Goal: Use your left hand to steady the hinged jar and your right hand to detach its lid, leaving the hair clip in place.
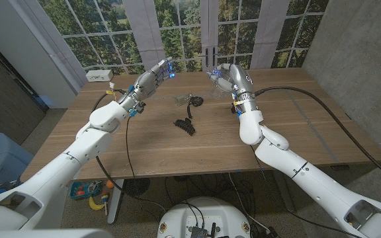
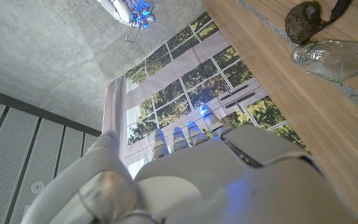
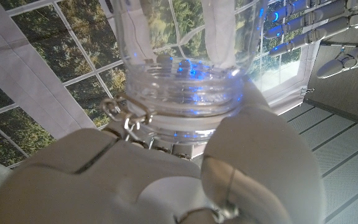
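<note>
My right hand (image 1: 222, 78) is raised above the far middle of the table and grips a clear glass hinged jar (image 3: 182, 74). Its ribbed neck and wire hinge (image 3: 126, 121) sit just above my fingers. My left hand (image 1: 152, 78) hovers in the air to the jar's left, fingers stretched out and apart, holding nothing. It also appears beside the jar in the right wrist view (image 3: 309, 25). A black hair clip (image 1: 185, 125) lies on the table in front of both hands. A clear glass piece (image 2: 331, 59) lies on its side on the wood below the hands (image 1: 180, 99).
A dark lumpy object with a strap (image 1: 194, 101) lies next to the glass piece. A white box (image 1: 99, 75) sits at the table's far left corner. Black cables (image 1: 290, 92) run across the right side. Windows stand behind the far edge.
</note>
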